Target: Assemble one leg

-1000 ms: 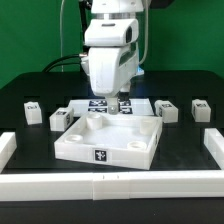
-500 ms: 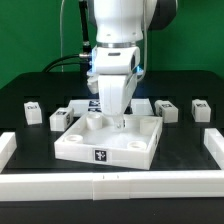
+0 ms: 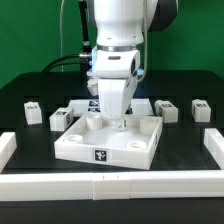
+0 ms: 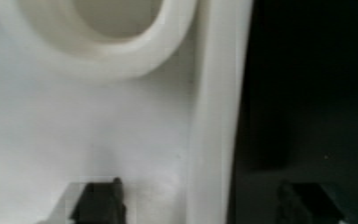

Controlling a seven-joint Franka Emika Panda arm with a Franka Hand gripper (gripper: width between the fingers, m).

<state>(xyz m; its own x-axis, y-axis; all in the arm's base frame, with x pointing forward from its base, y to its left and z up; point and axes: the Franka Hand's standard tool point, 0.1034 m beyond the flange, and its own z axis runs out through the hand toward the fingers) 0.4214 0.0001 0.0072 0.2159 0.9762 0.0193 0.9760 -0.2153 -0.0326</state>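
Observation:
The large white square tray-like piece [image 3: 105,143] lies in the middle of the table. My gripper [image 3: 118,119] is low over its far wall, near a round corner socket [image 4: 114,30]. In the wrist view the gripper [image 4: 197,192] is open, its two dark fingers [image 4: 98,200] wide apart on either side of the tray's wall [image 4: 220,110], one over the white inside and one over the black table. Nothing is held. Small white legs with tags stand on the table: two at the exterior view's left [image 3: 32,110] [image 3: 60,118] and two at its right [image 3: 167,110] [image 3: 200,109].
The marker board [image 3: 146,103] lies behind the tray, partly hidden by the arm. White rails border the work area at the front [image 3: 110,186], left [image 3: 8,148] and right [image 3: 214,148]. A green wall stands behind the table.
The arm has come down and forward from above the marker board to the tray's far wall. Over the last half second it has hardly moved.

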